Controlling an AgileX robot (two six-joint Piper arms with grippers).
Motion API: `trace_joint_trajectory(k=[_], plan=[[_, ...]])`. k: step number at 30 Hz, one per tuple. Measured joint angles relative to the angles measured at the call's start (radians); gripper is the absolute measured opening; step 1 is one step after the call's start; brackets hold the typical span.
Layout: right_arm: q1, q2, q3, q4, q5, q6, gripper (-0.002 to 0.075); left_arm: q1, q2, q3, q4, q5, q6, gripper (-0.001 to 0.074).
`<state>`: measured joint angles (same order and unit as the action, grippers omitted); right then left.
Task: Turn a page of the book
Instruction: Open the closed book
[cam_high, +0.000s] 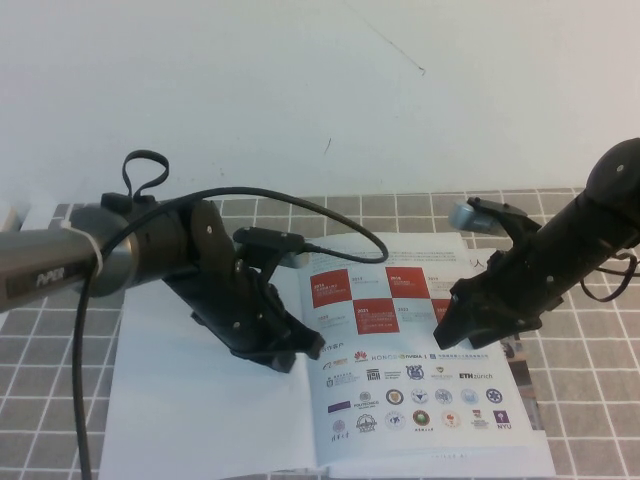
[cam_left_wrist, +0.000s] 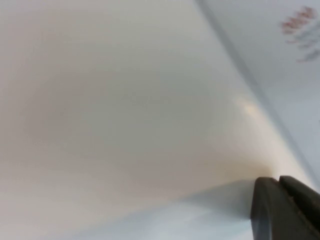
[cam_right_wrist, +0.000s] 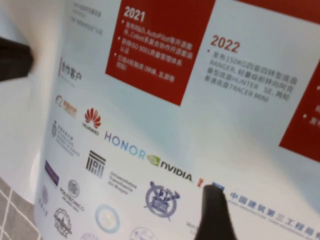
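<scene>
On book (cam_high: 200, 400): left hand (cam_high: 303, 347) (right hand (cam_high: 446, 326))

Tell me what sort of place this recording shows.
Probably a lab tabletop: a grey grid-patterned mat against a plain white wall, with an open book on it. The left hand sits near the spine; the right hand over the page.
</scene>
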<state>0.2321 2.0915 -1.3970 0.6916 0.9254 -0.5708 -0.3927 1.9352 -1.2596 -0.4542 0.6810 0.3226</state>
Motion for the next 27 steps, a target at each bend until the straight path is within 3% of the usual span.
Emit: trace_joint_trajectory(k=[8, 15, 27], plan=[[0.000, 0.000, 0.000, -0.002, -0.057, 0.000, 0.0448, 0.028, 0.000, -0.008, 0.175, 0.001, -0.142, -0.0004], [0.000, 0.000, 0.000, -0.015, -0.109, 0.000, 0.0448, 0.060, 0.000, -0.009, 0.181, -0.008, -0.156, -0.0004], [-0.018, -0.005, 0.000, -0.188, -0.097, 0.126, 0.0448, 0.060, 0.002, -0.009, 0.118, -0.026, -0.126, -0.0004]])
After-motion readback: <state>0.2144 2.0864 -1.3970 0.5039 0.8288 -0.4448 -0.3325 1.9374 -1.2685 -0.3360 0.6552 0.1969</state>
